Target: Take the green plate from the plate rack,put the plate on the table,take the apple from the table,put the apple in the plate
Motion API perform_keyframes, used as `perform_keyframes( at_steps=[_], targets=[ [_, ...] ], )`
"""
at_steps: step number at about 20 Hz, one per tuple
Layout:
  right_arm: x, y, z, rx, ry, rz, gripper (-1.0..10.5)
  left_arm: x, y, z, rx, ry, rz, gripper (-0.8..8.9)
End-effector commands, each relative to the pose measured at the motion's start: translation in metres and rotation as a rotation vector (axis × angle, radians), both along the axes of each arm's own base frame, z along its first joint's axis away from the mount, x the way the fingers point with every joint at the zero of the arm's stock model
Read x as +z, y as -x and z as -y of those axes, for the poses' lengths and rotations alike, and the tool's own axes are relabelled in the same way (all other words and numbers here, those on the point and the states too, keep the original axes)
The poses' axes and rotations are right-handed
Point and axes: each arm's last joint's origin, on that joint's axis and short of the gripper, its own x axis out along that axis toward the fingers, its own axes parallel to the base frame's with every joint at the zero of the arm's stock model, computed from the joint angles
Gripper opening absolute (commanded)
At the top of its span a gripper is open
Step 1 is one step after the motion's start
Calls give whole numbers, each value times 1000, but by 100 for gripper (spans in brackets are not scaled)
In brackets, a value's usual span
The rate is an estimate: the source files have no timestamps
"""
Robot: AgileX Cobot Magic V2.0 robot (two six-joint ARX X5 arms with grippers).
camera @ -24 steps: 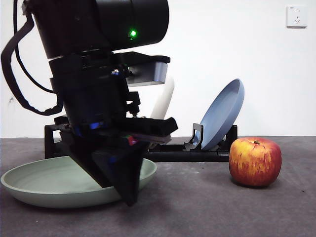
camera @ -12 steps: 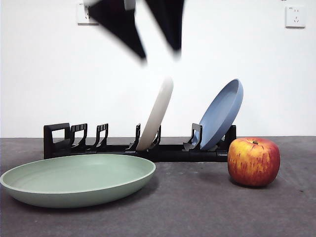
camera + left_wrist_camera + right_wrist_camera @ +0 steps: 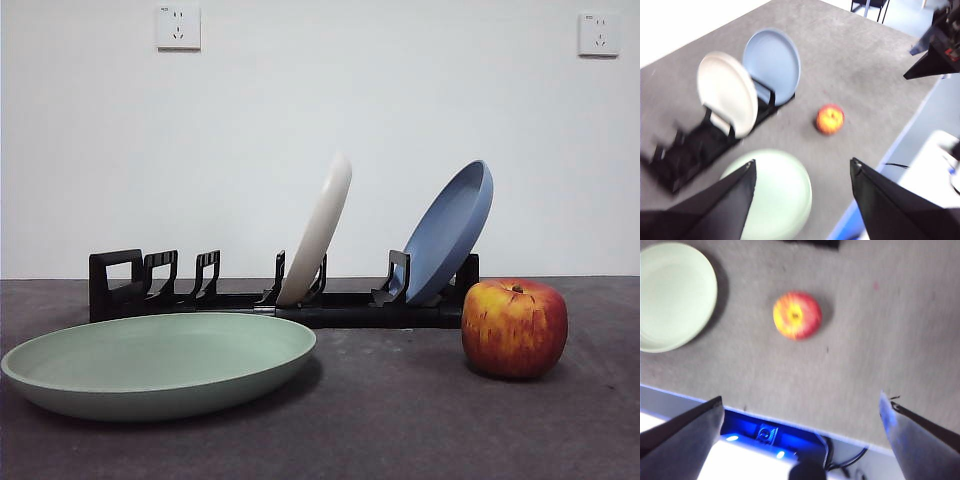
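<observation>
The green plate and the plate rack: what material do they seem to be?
The green plate looks like matte plastic or melamine: even dull colour, no glaze shine, though ceramic is possible. The plate rack looks like black moulded plastic, with thin, slightly glossy dividers.

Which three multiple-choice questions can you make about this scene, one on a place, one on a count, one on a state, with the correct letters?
1. Where is the green plate?
A. lying flat on the table
B. standing in the plate rack
C. held by a gripper

2. How many plates stand in the plate rack?
A. none
B. two
C. three

3. In what state is the apple?
A. on the green plate
B. held by the right gripper
C. on the table, held by nothing

Answers:
1 A, as the front view shows it flat in front of the rack.
2 B, the cream-white plate and the blue plate.
3 C, as both the right gripper and the left gripper are open and high above it.
</observation>
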Motion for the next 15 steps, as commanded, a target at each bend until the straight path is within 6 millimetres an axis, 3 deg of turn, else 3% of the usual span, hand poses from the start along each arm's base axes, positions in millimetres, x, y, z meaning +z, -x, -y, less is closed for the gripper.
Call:
perform_keyframes(
  at_steps=[1, 4, 7, 12, 15],
  targets=[
    [-20, -1, 0, -50, -12, -40, 626, -7, 18, -25, 41, 44, -61, 319],
    [-42, -8, -4, -55, -11, -51, 626, -24, 39, -51, 4, 141, -83, 319],
    [-52, -19, -9, -67, -35, -20, 626, -58, 52, -69, 59, 196, -126, 318],
    [-67, -50, -25, -43, 0, -54, 626, -128, 56, -75, 129, 221, -243, 318],
    [-84, -77, -38, -26, 28, -84, 627, -149, 56, -75, 155, 241, -278, 318]
  ],
)
